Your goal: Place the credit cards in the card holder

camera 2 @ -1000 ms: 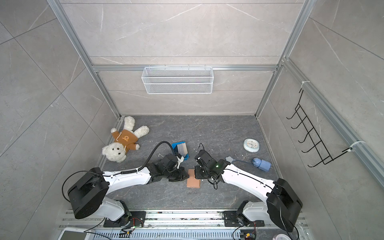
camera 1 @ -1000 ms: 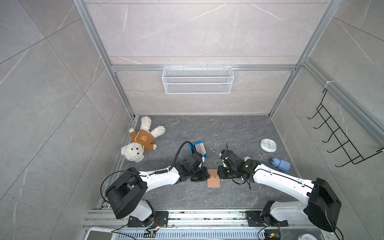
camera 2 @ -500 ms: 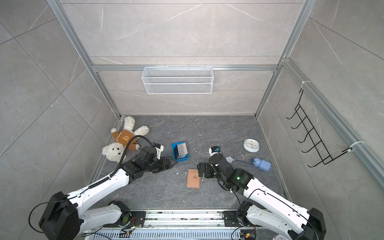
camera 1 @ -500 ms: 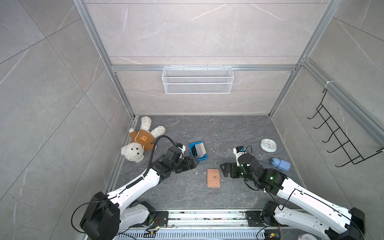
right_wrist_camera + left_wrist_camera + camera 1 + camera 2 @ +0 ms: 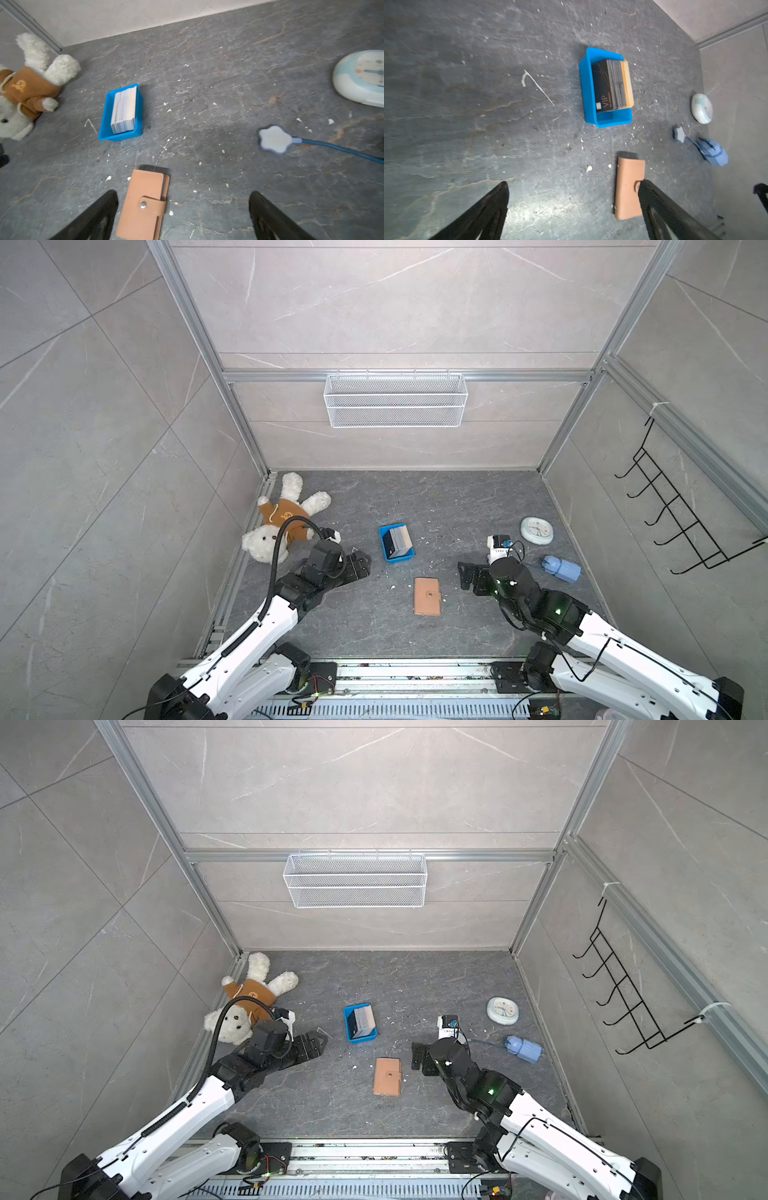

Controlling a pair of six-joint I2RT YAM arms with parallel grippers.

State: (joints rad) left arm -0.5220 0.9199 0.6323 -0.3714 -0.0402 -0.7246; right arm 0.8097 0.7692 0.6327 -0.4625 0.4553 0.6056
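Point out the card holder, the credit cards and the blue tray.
card holder (image 5: 141,187), right wrist view, tan cover above the strap.
credit cards (image 5: 601,83), left wrist view, black front card's face.
blue tray (image 5: 400,559), in a top view, its near wall.

White arms (image 5: 266,626), black hands (image 5: 365,564), ribbed black cable (image 5: 277,560)

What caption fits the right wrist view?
Open right gripper near closed card holder; credit cards stacked in blue tray.

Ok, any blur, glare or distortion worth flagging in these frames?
Left wrist view: soft and smeared, a glare patch on the floor, yet VIP on the credit cards reads. Right wrist view: mildly soft, card holder snap clear, clock blurred and cropped. Both top views: sharp, evenly lit.
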